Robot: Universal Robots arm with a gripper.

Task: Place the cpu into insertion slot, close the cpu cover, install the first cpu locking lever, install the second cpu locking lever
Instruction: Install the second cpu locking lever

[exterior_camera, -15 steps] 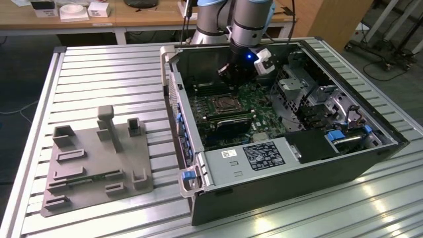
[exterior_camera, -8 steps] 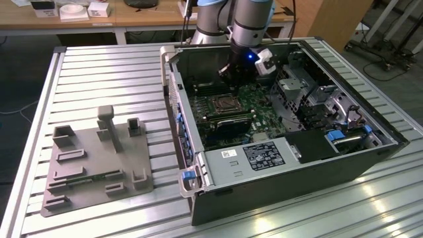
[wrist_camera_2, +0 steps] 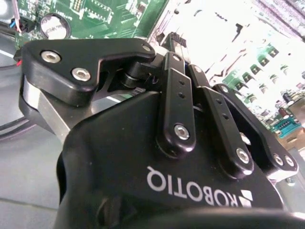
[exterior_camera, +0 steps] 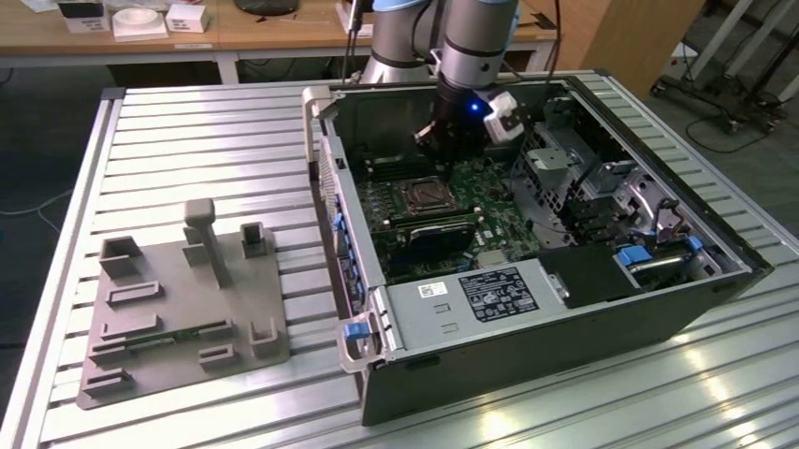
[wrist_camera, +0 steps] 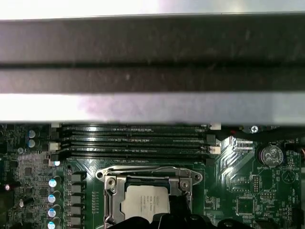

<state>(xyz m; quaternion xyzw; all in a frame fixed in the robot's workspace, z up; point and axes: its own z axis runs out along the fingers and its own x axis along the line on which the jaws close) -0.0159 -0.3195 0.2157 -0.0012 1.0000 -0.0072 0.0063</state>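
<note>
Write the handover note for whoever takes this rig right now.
Gripper: down inside the open computer case, low over the green board, close to the insertion slot. It is shut, holding nothing.
Things: the cpu lies in the slot, silvery face up. The cpu cover looks folded down around it, with the chip showing through its window.
Done: cpu placed; cover apparently closed.
Left: a wire lever runs along the slot's edge nearest the memory slots. Whether either lever is latched cannot be told, so treat both as open items.
</note>
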